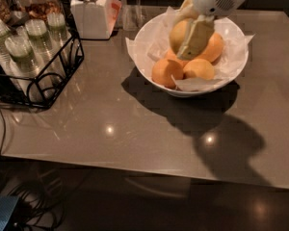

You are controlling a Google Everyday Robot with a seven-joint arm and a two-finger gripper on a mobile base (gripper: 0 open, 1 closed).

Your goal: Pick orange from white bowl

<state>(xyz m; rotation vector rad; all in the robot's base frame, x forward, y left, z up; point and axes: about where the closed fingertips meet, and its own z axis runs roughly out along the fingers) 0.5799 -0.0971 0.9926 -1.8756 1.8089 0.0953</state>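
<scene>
Just the 1 cam on my end. It sits high up on the near side of the white bowl [236, 73] and looks down steeply across the table [111, 129] twd the far edge. Pretty close in: the bowl is upper right in frame, w/ the wire rack [43, 76] left of it. The gripper [192, 40] hangs right over the bowl, arm cut off at the top.
</scene>
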